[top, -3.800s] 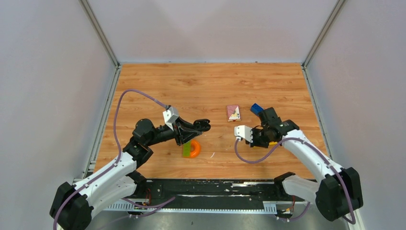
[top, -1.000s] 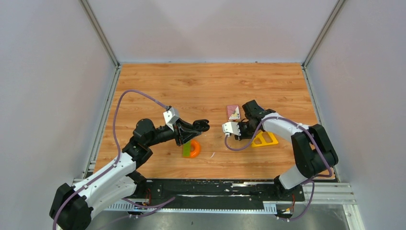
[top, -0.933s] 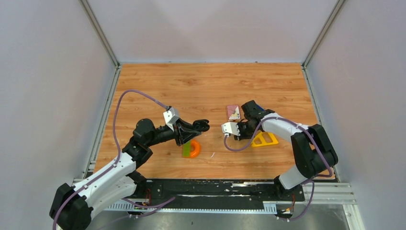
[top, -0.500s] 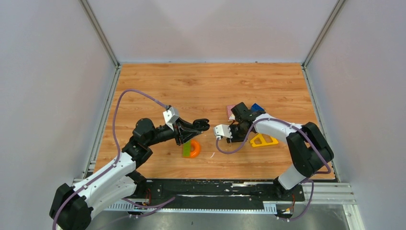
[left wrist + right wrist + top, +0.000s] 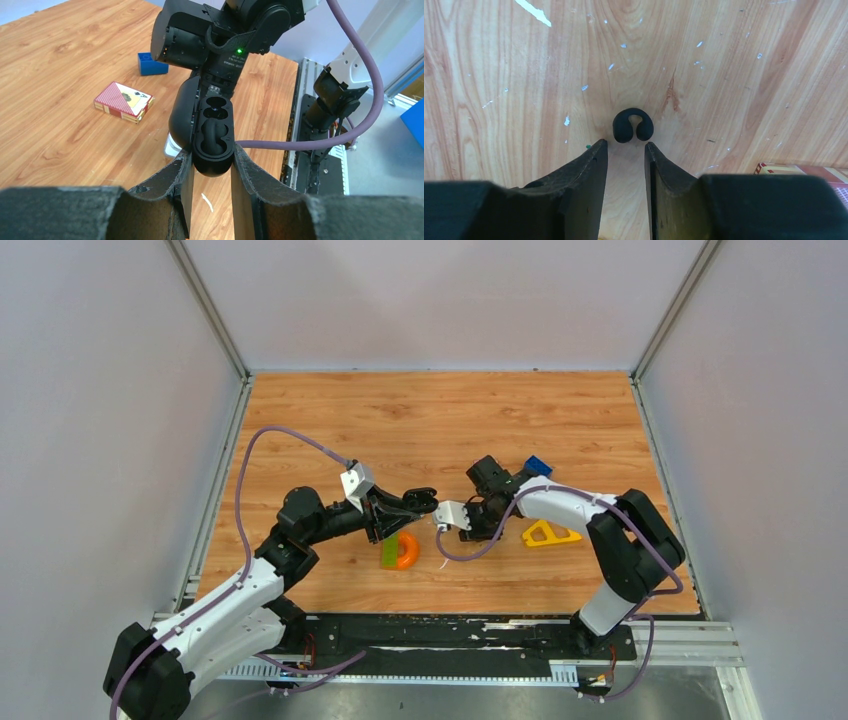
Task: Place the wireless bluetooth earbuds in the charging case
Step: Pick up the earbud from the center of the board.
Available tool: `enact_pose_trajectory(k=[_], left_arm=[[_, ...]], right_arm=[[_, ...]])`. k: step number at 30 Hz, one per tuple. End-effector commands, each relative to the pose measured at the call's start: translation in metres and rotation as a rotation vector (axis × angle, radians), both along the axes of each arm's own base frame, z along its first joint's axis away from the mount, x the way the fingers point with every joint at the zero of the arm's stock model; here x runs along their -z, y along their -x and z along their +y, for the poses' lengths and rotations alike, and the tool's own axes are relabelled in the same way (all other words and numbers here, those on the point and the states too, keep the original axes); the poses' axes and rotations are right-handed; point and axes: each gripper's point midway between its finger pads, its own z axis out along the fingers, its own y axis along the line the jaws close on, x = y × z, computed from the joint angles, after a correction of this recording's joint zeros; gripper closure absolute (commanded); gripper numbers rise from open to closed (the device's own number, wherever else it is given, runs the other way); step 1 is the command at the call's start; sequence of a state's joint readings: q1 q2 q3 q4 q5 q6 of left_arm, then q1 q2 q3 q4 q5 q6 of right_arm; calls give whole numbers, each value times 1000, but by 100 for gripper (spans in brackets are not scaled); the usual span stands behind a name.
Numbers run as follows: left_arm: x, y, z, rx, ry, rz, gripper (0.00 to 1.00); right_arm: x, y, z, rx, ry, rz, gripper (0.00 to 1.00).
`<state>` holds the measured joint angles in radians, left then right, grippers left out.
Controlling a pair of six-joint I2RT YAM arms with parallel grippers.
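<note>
Left wrist view: I see my left gripper (image 5: 210, 167) clamping the open black plastic charging case (image 5: 214, 127). My right gripper (image 5: 625, 150) has its jaws parted, with a small black curved earbud (image 5: 633, 125) just beyond them.

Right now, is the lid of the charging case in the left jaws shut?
No: the left wrist view shows the charging case, in the jaws of the left gripper, with its lid swung open.

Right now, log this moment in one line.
left gripper: shut on open charging case | right gripper: open, over black earbud on table
</note>
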<state>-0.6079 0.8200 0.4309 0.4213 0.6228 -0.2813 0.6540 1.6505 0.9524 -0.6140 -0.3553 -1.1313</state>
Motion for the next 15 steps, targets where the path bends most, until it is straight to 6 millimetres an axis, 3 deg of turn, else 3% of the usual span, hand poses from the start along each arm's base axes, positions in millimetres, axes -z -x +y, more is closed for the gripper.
enact_pose_trajectory(k=[1, 7, 11, 15], left_arm=[[-26, -3, 0, -3, 35, -77, 99], [-27, -2, 0, -4, 37, -80, 99], [-28, -3, 0, -7, 38, -84, 99], [-28, -4, 2, -19, 35, -87, 99]], right_arm=[[9, 22, -8, 9, 44, 88, 66], [-12, 22, -9, 3, 13, 41, 66], [-37, 15, 3, -41, -64, -30, 67], [-41, 10, 16, -90, -61, -64, 68]])
